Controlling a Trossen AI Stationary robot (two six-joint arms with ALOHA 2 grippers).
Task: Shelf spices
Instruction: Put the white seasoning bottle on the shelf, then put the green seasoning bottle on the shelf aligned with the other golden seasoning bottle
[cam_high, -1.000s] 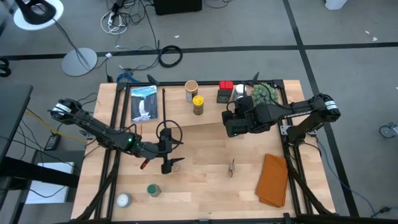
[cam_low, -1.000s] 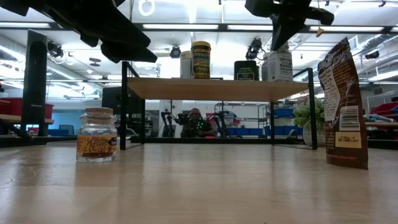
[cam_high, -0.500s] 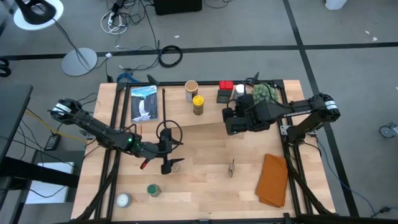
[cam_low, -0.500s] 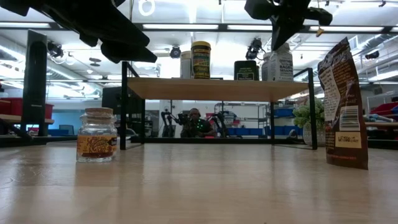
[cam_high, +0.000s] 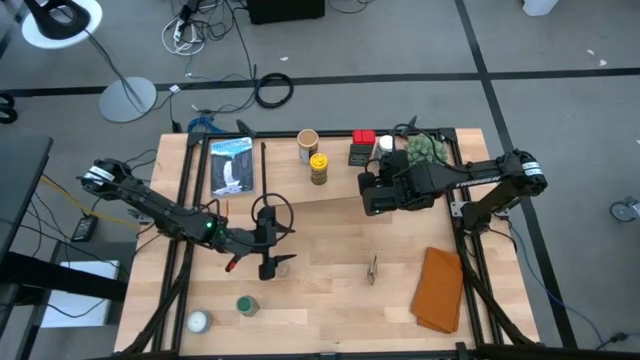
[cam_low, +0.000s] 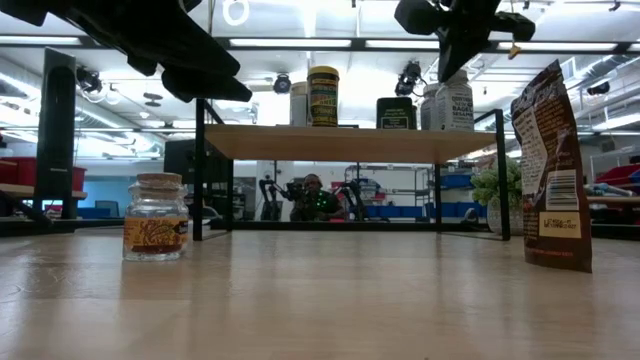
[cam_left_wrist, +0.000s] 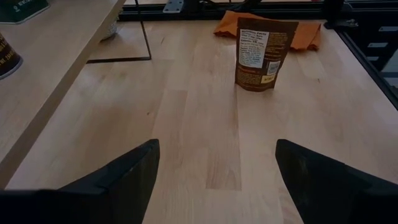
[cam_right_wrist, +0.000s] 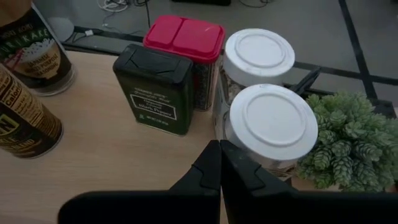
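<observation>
The shelf (cam_high: 335, 190) stands at the table's far side. On it are a tan-lidded tin (cam_high: 308, 140), a yellow jar (cam_high: 318, 166), a red-lidded jar (cam_right_wrist: 185, 37), a dark green tin (cam_right_wrist: 155, 84) and two white-lidded jars (cam_right_wrist: 273, 121) (cam_right_wrist: 258, 56). My right gripper (cam_right_wrist: 221, 163) is shut over the shelf plank, its tips beside the nearer white-lidded jar. My left gripper (cam_left_wrist: 214, 174) hangs open above the table's middle. A cork-lidded glass jar (cam_low: 155, 215) stands on the tabletop close below it. A brown pouch (cam_left_wrist: 264, 53) stands upright farther right. My right gripper's shut fingertips (cam_right_wrist: 216, 149) stand right beside the side wall of the nearer white-lidded jar (cam_right_wrist: 231, 138), slanting down from the table's near side. Whether they touch the jar, I cannot tell. The jar stands upright on the shelf plank.
A green fuzzy plant (cam_right_wrist: 342, 140) crowds the shelf's right end to the right of the white-lidded jars. An orange-brown cloth (cam_high: 438, 290) lies at the table's near right. A green-lidded jar (cam_high: 247, 305) and a white one (cam_high: 198, 321) sit near the left front corner. A blue packet (cam_high: 232, 165) lies far left.
My right gripper has crept a little toward the table's far edge, staying shut over the shelf. In the low view the white-lidded jar below it has shifted slightly to the side.
</observation>
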